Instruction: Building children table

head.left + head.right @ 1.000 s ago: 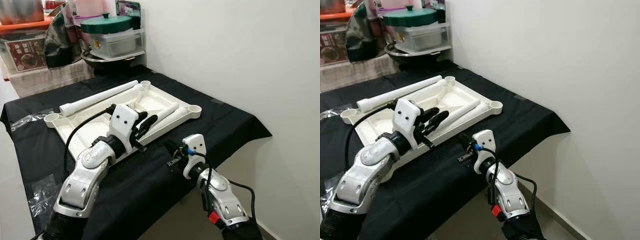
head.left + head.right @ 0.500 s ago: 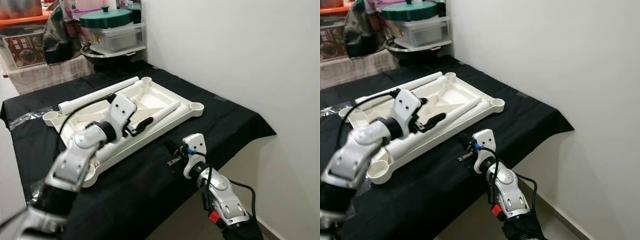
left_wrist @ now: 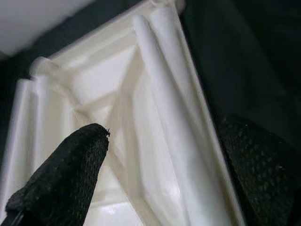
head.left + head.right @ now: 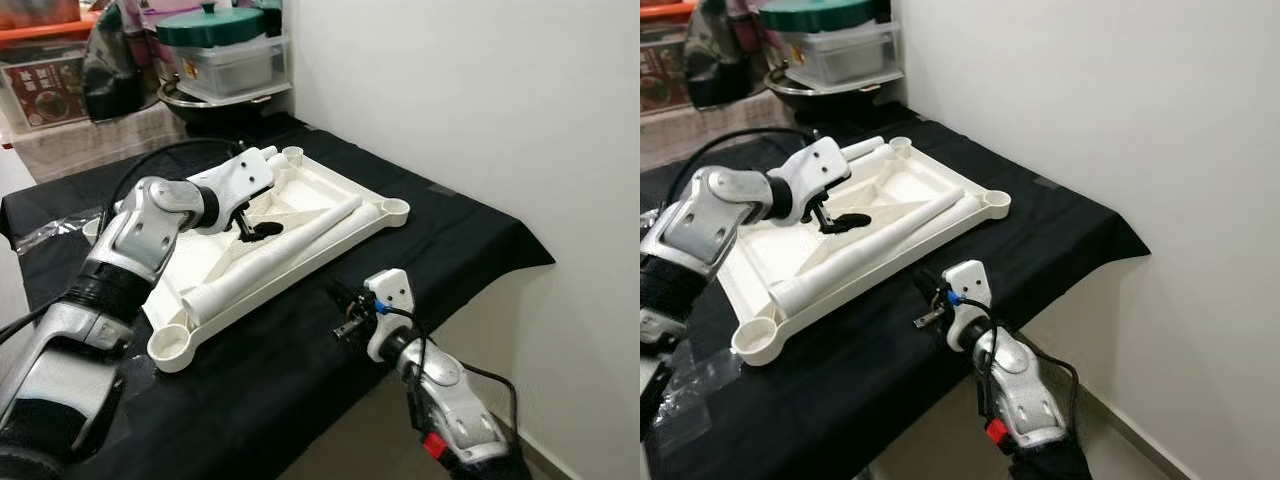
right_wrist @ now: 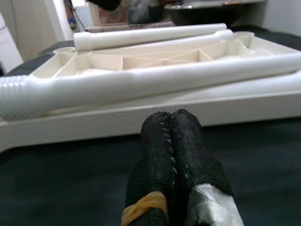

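The left gripper (image 4: 258, 232) has moved further over the upturned white tabletop (image 4: 352, 235), fingers wide above the loose table leg (image 4: 275, 255) and ready to grasp, while the right gripper (image 5: 173, 123) rests closed.

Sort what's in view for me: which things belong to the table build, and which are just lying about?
Job:
tabletop, lying upside down
table leg resting across it
second table leg along its far edge

Lying about:
plastic bag on the black cloth
green-lidded container
pan beneath it
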{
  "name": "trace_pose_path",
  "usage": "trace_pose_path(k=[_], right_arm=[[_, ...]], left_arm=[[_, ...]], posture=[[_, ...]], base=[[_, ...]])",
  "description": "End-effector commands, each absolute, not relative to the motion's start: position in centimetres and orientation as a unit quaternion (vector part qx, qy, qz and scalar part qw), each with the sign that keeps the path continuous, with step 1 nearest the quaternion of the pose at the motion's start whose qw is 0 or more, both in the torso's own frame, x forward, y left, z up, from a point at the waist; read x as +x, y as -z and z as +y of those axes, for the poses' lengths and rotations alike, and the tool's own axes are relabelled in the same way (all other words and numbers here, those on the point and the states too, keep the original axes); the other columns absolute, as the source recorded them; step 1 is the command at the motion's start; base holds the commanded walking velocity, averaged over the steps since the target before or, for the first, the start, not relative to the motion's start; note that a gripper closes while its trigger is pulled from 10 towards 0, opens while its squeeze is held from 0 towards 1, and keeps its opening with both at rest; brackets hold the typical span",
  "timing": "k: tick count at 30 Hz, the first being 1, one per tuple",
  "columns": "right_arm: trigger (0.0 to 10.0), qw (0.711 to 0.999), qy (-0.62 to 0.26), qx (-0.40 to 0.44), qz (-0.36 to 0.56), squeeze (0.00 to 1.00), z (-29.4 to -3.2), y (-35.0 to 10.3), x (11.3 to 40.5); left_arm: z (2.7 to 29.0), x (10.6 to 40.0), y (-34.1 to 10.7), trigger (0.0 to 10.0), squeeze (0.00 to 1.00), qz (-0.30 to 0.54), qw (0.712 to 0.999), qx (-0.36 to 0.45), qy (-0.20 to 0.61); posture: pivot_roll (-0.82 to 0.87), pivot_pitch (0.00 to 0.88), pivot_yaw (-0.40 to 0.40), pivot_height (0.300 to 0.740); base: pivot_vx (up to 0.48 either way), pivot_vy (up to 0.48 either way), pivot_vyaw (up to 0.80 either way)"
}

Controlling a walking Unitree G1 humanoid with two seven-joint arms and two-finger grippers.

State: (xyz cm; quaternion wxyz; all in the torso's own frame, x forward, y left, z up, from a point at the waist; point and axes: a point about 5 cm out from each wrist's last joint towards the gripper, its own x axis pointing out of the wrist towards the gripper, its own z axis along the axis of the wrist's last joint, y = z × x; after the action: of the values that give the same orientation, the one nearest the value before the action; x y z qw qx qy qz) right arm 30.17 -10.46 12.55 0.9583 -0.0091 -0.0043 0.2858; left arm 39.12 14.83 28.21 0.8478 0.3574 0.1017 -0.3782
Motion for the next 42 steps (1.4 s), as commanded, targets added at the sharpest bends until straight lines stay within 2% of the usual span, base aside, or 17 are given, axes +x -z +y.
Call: trace_pose_path(k=[1, 4, 9, 12, 22, 33, 34, 35, 36, 42], right_arm=[[10.0, 0.956, -0.292, -0.014, 0.001, 0.00, -10.3, -12.6, 29.6], [10.0, 0.957, -0.291, -0.012, 0.004, 0.00, -10.4, -12.5, 29.3], [10.0, 0.957, -0.290, -0.010, 0.006, 0.00, -10.4, -12.5, 29.1], [10.0, 0.957, -0.291, -0.008, 0.009, 0.00, -10.3, -12.6, 28.7], [10.0, 0.957, -0.288, -0.002, 0.014, 0.00, -10.0, -12.7, 28.3], [10.0, 0.958, -0.286, 0.002, 0.016, 0.00, -9.8, -12.9, 28.0], [10.0, 0.958, -0.285, 0.002, 0.017, 0.00, -9.8, -12.9, 28.0], [10.0, 0.958, -0.285, 0.002, 0.017, 0.00, -9.8, -12.9, 28.0], [10.0, 0.958, -0.285, 0.002, 0.017, 0.00, -9.8, -12.9, 28.0], [10.0, 0.958, -0.285, 0.002, 0.018, 0.00, -9.7, -12.9, 28.0]], left_arm=[[15.5, 39.4, -27.0, 10.0, 0.00, 0.175, 0.828, 0.335, 0.414], [15.7, 39.6, -26.7, 10.0, 0.00, 0.206, 0.822, 0.328, 0.417], [15.5, 39.8, -26.6, 10.0, 0.00, 0.228, 0.829, 0.297, 0.414], [15.3, 40.1, -25.8, 10.0, 0.00, 0.271, 0.833, 0.268, 0.401], [15.8, 40.4, -23.9, 10.0, 0.00, 0.322, 0.830, 0.287, 0.353], [15.0, 40.6, -23.1, 10.0, 0.00, 0.317, 0.836, 0.300, 0.331], [14.7, 40.7, -23.1, 3.0, 0.00, 0.316, 0.835, 0.304, 0.332], [14.7, 40.7, -23.1, 3.0, 0.00, 0.316, 0.835, 0.304, 0.332], [14.6, 40.7, -23.1, 0.0, 0.00, 0.316, 0.835, 0.303, 0.334], [14.2, 40.7, -23.6, 0.0, 0.00, 0.312, 0.836, 0.294, 0.343]], posture=[[-0.07, 0.124, 0.008, 0.740], [-0.07, 0.133, 0.012, 0.740], [-0.07, 0.142, 0.018, 0.740], [-0.07, 0.152, 0.029, 0.740], [-0.06, 0.164, 0.045, 0.740], [-0.07, 0.168, 0.054, 0.740], [-0.07, 0.168, 0.054, 0.740], [-0.07, 0.168, 0.054, 0.740], [-0.07, 0.167, 0.055, 0.740], [-0.07, 0.165, 0.058, 0.740]], base=[[0.000, 0.000, 0.00], [0.000, 0.000, 0.00], [0.000, 0.000, 0.00], [0.000, 0.000, 0.00], [0.000, 0.000, 0.00], [0.000, 0.000, 0.00], [0.000, 0.000, 0.00], [0.000, 0.000, 0.00], [0.000, 0.000, 0.00], [0.000, 0.000, 0.00]])
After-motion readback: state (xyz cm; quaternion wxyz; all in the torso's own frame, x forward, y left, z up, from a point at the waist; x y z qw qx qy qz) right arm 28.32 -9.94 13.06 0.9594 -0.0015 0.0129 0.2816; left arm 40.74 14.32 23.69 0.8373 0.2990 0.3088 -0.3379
